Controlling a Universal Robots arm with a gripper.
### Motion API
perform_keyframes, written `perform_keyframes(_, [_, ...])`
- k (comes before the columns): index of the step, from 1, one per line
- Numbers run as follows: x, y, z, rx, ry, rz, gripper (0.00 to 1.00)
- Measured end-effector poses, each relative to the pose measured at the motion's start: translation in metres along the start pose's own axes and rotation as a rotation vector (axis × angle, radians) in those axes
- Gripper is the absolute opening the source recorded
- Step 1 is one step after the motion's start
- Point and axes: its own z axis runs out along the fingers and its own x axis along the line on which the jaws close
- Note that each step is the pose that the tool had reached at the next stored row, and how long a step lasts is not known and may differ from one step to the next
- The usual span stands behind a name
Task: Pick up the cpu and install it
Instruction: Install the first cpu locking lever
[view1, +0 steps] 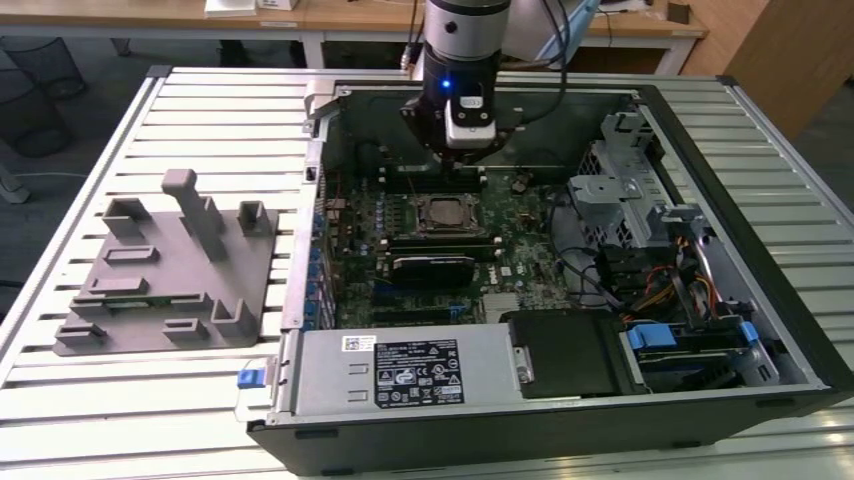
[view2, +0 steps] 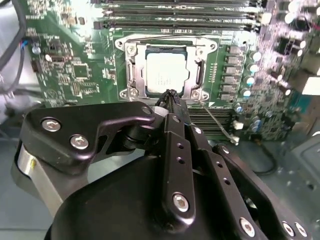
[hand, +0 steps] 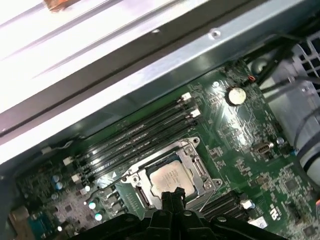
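Above the socket frame (view2: 131, 70), the jaws are pressed together, their black tips meeting with nothing between them. In both wrist views the tips sit over the frame's near edge, just beside the cpu (view2: 167, 71). Whether they touch the frame cannot be told.

The cpu lies flat in the socket with its silver top up, square with the metal frame around it. A thin wire lever (view2: 217, 122) runs out slantwise from one corner of the frame across the green motherboard (view2: 75, 70). Long dark memory slots (hand: 135, 135) lie side by side just beyond the socket, and a round coin cell (hand: 235, 93) sits on the board well apart from it.

In the exterior view the arm (view1: 461, 40) comes straight down into the open computer case (view1: 767, 290), and a small blue light glows on its wrist. A black rectangular block (view1: 430, 268) lies on the board just beside the socket, on the side toward the camera. Nearer still, a grey power supply (view1: 400, 370) fills the case's front corner, with a drive cage and bundled cables towards the exterior view's right.

The case rests on a slatted metal desk (view1: 200, 100). A grey moulded fixture (view1: 174, 270) with upright posts stands on the desk towards the exterior view's left, apart from the case.
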Motion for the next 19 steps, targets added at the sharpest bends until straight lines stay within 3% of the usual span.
perform_keyframes(19, [0.0000, 0.0000, 0.0005, 0.0002, 0.0076, -0.345, 0.11])
